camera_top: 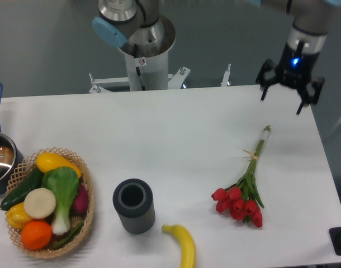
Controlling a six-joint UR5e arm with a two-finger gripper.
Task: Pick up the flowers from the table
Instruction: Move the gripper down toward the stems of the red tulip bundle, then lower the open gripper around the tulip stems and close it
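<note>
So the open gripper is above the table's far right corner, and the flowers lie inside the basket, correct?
Not quite. The camera view shows the flowers lying on the bare table, far from the basket. The gripper is indeed open above the far right corner.

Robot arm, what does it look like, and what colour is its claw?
The arm's base is a silvery metal column with a light blue round cap and a small round sticker. The gripper is black, with thin prong fingers and a glowing blue light.

Base: silver-grey column [141, 56] with a small round sticker, light-blue cap [108, 32]
Wrist: grey tube
Gripper [289, 89]: black, dark fingers — blue light glowing, possibly an indicator LED
</note>
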